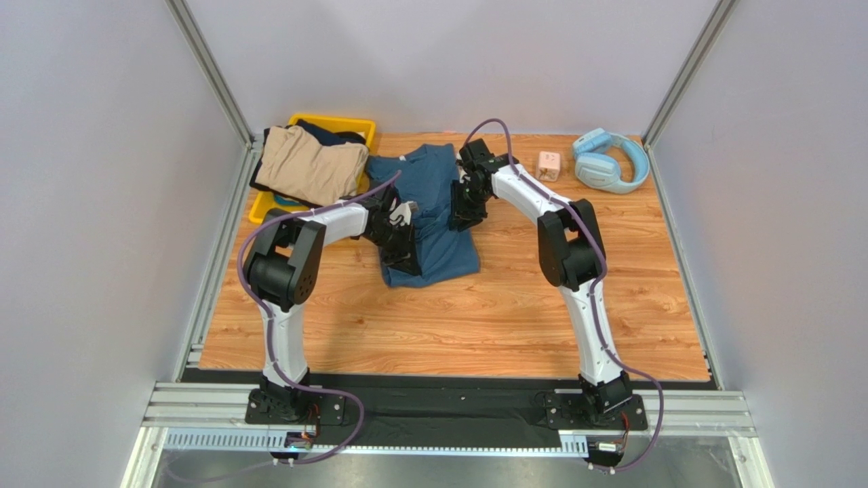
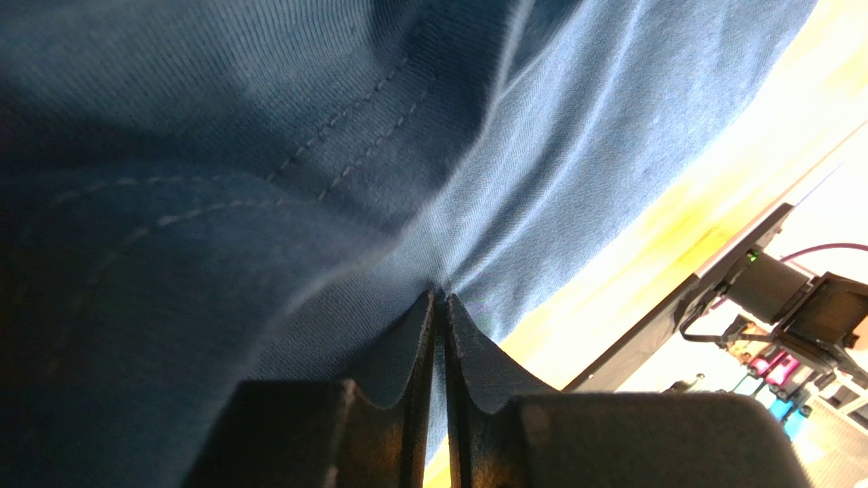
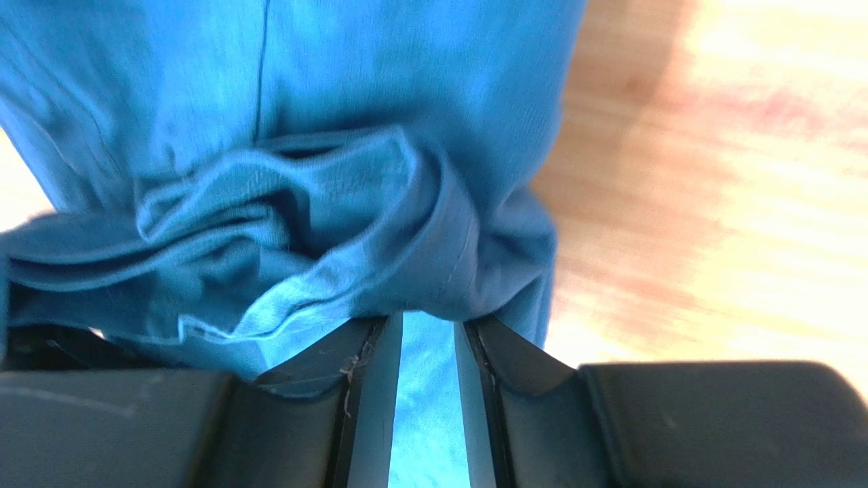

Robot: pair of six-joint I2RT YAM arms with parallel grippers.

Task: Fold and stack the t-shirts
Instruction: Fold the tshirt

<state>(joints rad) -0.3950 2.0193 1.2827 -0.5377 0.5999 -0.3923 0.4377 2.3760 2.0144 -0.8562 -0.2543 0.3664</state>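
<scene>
The teal-blue t-shirt (image 1: 440, 183) lies partly folded on the wooden table, between my two arms. My left gripper (image 1: 403, 240) is at its left edge, and in the left wrist view it (image 2: 441, 297) is shut on a thin fold of the teal cloth (image 2: 306, 153). My right gripper (image 1: 465, 208) is at the shirt's right side. Seen from the right wrist, it (image 3: 428, 323) is part open at a thick bunch of the teal cloth (image 3: 306, 203), which fills the gap between its fingers. A tan t-shirt (image 1: 311, 163) and a dark navy one (image 1: 331, 132) are bunched at the back left.
The tan and navy shirts rest on a yellow bin (image 1: 364, 126) in the back left corner. Light-blue headphones (image 1: 609, 160) and a small pink-and-white cube (image 1: 549, 165) sit at the back right. Grey walls close in the table (image 1: 489, 315) on three sides.
</scene>
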